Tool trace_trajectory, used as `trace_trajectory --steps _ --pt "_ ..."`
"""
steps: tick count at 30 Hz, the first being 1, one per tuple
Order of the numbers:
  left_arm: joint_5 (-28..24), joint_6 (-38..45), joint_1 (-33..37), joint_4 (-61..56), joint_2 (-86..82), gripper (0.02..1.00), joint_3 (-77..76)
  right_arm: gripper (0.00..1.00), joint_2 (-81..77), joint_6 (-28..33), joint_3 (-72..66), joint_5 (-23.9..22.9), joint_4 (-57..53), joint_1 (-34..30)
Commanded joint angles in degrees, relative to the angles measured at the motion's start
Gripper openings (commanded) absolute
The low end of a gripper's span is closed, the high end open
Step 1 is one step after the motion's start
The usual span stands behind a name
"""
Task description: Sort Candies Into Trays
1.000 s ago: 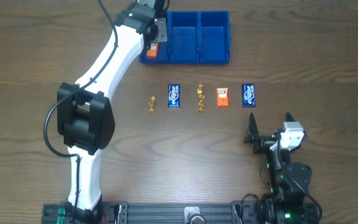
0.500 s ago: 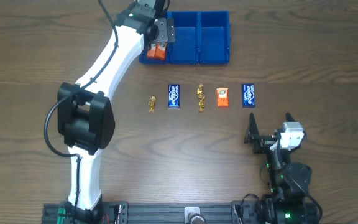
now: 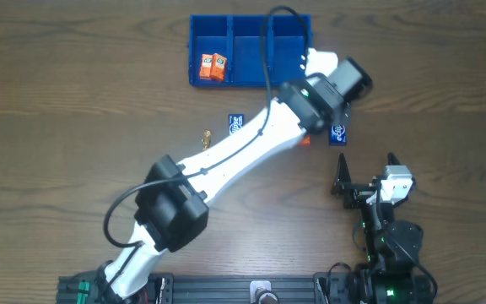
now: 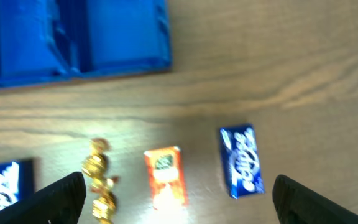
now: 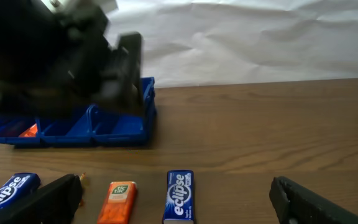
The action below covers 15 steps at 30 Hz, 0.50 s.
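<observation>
Progress: two orange packs (image 3: 210, 66) sit in the nine-o'clock bin of the twelve-o'clock tray (image 3: 247, 83); another orange pack (image 4: 165, 175), two blue packs (image 4: 241, 162) and gold candies (image 4: 98, 180) lie loose; left gripper (image 4: 178, 186) and right gripper (image 5: 176, 186) gape wide, empty.

White left arm (image 3: 243, 150), black joints and cable (image 3: 267, 46) — black right arm (image 3: 386, 236), white-topped

Left arm (image 3: 251, 148) stretched across, left fingers (image 4: 64, 196) apart, right fingers (image 5: 312, 199) apart
</observation>
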State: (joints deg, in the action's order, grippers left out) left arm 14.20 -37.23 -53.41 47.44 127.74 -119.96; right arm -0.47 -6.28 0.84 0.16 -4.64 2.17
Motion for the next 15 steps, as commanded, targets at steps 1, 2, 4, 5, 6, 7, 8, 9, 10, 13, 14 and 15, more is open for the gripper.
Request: trace_trajectory --steps 1,2,4,5,6,7,8,9,10,13,14,15 --pt "2.14 -5.70 -0.35 0.22 5.73 0.954 -0.81 1.000 0.31 0.39 -0.42 -0.52 -0.02 0.35" --pt "1.62 -5.86 -0.24 0.17 6.23 0.945 -0.81 1.000 0.31 0.39 -0.42 -0.52 -0.02 0.35" --pt "1.25 -6.10 -0.11 0.11 7.65 0.930 -0.81 1.000 0.31 0.39 -0.42 -0.52 -0.02 0.35" --pt "1.18 -6.19 -0.13 0.11 8.02 0.923 -0.81 1.000 0.31 0.39 -0.42 -0.52 -0.02 0.35" --pt "0.96 -6.56 -0.13 0.09 8.63 0.923 -0.81 1.000 0.31 0.39 -0.42 -0.52 -0.02 0.35" --pt "0.66 -6.56 -0.11 -0.09 9.01 0.917 -0.81 0.998 0.31 0.37 -0.42 -0.52 -0.02 0.35" --pt "-0.35 -6.54 0.11 -0.52 9.88 0.915 -0.81 1.000 0.31 0.39 -0.42 -0.52 -0.02 0.35" --pt "-1.68 -6.54 0.39 -1.07 10.86 0.910 -0.81 1.000 0.31 0.37 -0.42 -0.52 -0.02 0.35" --pt "-2.91 -6.54 0.79 -1.51 11.78 0.908 -0.81 1.000 0.31 0.39 -0.42 -0.52 -0.02 0.35" --pt "-4.83 -6.51 1.36 -2.03 13.44 0.890 -0.81 1.000 0.31 0.39 -0.42 -0.52 -0.02 0.35" --pt "-4.83 -6.51 1.36 -2.10 13.84 0.882 -0.81 1.000 0.31 0.39 -0.42 -0.52 -0.02 0.35" --pt "-4.85 -6.47 1.36 -2.29 14.16 0.877 -0.81 1.000 0.31 0.39 -0.42 -0.52 -0.02 0.35"
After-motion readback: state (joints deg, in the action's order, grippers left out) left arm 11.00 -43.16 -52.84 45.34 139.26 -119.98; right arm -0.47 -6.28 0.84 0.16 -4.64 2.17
